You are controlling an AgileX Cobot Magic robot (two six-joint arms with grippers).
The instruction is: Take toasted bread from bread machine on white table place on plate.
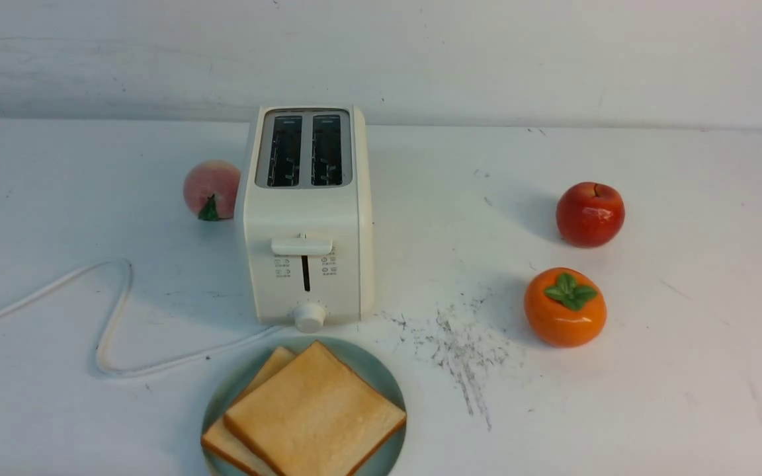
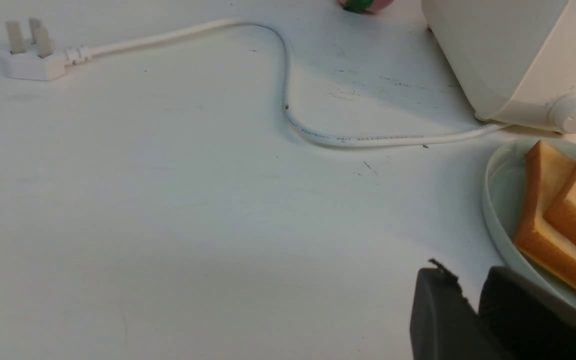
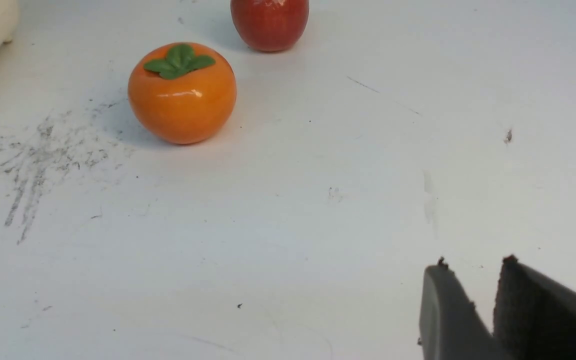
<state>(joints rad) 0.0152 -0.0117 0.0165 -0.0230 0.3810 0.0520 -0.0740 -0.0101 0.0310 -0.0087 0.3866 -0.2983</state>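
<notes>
White and scuffed, the table [image 1: 652, 370] spreads out before me with a patch of grey scratch marks [image 1: 464, 354] near its middle. On it stands the cream bread machine [image 1: 308, 218], both slots empty, its lever [image 1: 301, 246] near the top of its track and a round knob [image 1: 309, 317] at the base. Small icons with tiny print flank the lever slot, too small for me to read. Just in front of it sits the pale blue-green plate [image 1: 381, 373], and the toasted bread [image 1: 315, 413] lies there: two slices, one overlapping the other.

A white cord [image 2: 288, 100] loops away over the table to an unplugged plug [image 2: 30, 55]; faint grey lettering runs along it, not legible. To the right are a red apple [image 1: 590, 213] and an orange persimmon [image 1: 565, 306]; a peach [image 1: 211, 189] rests beside the machine's left flank.

My left hand [image 2: 460, 295] hangs low just beside the plate's rim, fingers nearly together, holding nothing. My right hand [image 3: 473, 285] hovers over bare table, fingers a narrow gap apart, also empty.
</notes>
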